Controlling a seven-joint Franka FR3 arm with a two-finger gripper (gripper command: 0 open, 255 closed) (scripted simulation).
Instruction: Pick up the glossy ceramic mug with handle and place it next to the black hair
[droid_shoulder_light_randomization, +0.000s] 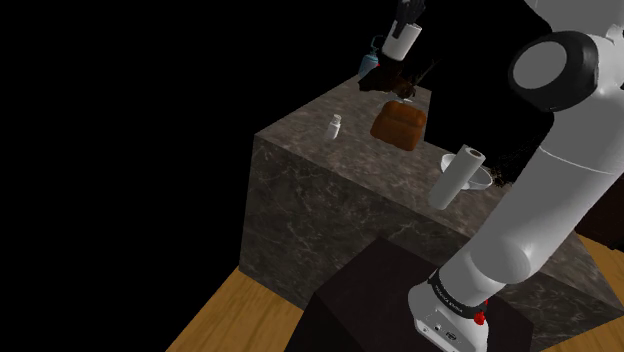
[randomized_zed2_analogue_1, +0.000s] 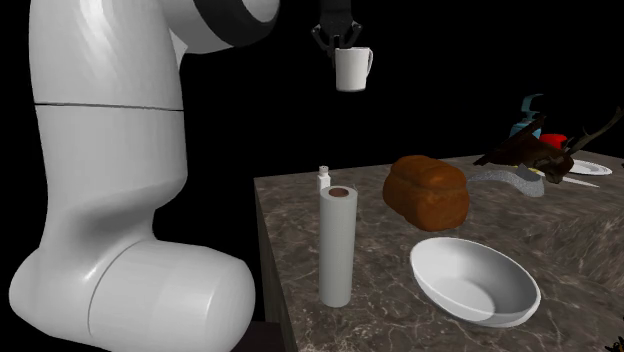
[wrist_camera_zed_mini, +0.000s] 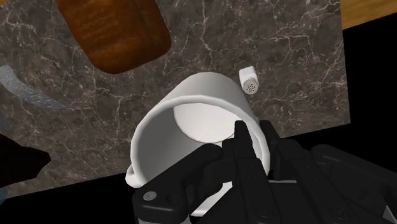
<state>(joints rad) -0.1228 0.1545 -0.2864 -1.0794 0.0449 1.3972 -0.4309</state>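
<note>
A glossy white mug (randomized_zed2_analogue_1: 353, 69) with a handle hangs high above the dark marble counter (randomized_zed2_analogue_1: 560, 240), and my black gripper (randomized_zed2_analogue_1: 337, 36) is shut on its rim. In the wrist view the fingers (wrist_camera_zed_mini: 244, 149) pinch the mug (wrist_camera_zed_mini: 191, 121) wall, one inside and one outside. In the shoulder view the mug (droid_shoulder_light_randomization: 399, 43) hangs under the gripper (droid_shoulder_light_randomization: 404, 26), above the far end of the counter. The dark, antlered animal head (randomized_zed2_analogue_1: 528, 150) lies on the counter's far side, beyond the mug; the same animal head (droid_shoulder_light_randomization: 396, 76) sits just below the mug in the shoulder view.
A brown bread loaf (randomized_zed2_analogue_1: 427, 190), an upright white paper roll (randomized_zed2_analogue_1: 337, 246), a white bowl (randomized_zed2_analogue_1: 475, 281) and a small shaker (randomized_zed2_analogue_1: 324, 178) stand on the counter. A grey strip (randomized_zed2_analogue_1: 508, 178), a plate (randomized_zed2_analogue_1: 590, 168), a red object (randomized_zed2_analogue_1: 553, 140) and a blue bottle (randomized_zed2_analogue_1: 525, 113) crowd the antlered animal head.
</note>
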